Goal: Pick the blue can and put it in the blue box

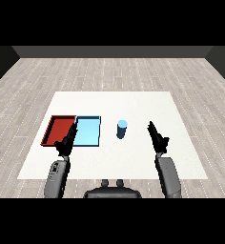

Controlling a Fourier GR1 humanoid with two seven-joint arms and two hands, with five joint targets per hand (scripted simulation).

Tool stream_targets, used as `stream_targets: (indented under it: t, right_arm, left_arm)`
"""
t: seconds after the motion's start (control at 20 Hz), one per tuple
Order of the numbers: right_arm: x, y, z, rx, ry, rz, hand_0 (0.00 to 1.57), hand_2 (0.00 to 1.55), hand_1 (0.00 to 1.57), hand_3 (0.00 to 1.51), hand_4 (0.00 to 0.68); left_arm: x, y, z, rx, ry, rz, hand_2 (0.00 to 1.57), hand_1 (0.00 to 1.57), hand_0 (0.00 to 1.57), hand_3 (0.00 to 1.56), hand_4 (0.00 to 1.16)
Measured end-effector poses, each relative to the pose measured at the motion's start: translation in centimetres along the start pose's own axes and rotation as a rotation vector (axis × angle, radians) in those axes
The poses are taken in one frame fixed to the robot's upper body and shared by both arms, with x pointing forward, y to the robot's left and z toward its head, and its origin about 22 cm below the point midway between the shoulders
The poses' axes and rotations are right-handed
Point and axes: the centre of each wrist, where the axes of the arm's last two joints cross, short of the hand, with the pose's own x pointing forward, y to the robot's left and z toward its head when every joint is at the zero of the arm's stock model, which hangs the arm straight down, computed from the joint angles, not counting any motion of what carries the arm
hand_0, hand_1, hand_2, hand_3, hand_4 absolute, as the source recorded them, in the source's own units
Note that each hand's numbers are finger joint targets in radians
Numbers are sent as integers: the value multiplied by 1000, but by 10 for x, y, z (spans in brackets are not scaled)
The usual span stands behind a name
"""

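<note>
- Head view, far left: the red tray (57,129) lies on the white table (133,102), its right edge touching the light blue tray (89,132). Both trays hold nothing.
- Left hand (66,142) hangs over the near edge where the two trays meet, fingers straight and pointing forward, holding nothing.
- Blue can (122,129) stands upright on the table, just beside the blue tray's right edge and clear of it, between the two hands.
- Right hand (157,137) is to the right of the can and apart from it, fingers straight and stretched forward, empty as well.
- Step in hand, as I judge it: the reach. The can is not yet grasped, so the task has hardly begun.
- Next move likely calls for the right hand, the nearer one, to travel left to the can and curl round it without tipping it.
- After that, a short lift and carry left over the tray's rim would finish it; the red tray is next door, so the placement needs care.
</note>
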Motion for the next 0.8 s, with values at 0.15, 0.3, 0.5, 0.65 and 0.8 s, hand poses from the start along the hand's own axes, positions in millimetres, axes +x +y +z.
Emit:
stream_targets:
  t: [0.15, 0.3, 0.5, 0.65, 0.8]
  right_arm:
    - [1, 2, -13, -10, -3, 1, 0, 0, 0, 0, 0]
    - [2, 6, -40, -27, -11, -1, 0, 0, 0, 0, 0]
    - [15, 14, -52, 17, -164, -116, 0, 0, 0, 0, 0]
    - [11, 19, -57, 38, -218, -161, 0, 0, 0, 0, 0]
    - [8, 15, -62, 48, -246, -184, 0, 0, 0, 0, 0]
  left_arm:
    - [1, 3, -1, 9, 1, -6, 0, 0, 0, 0, 0]
    - [3, 7, -2, 25, 3, -16, 0, 0, 0, 0, 0]
    - [19, 7, -5, 16, -244, 40, 0, 0, 0, 0, 0]
    - [14, 14, -5, 15, -332, 60, 0, 0, 0, 0, 0]
    - [17, 16, -8, 4, -382, 71, 0, 0, 0, 0, 0]
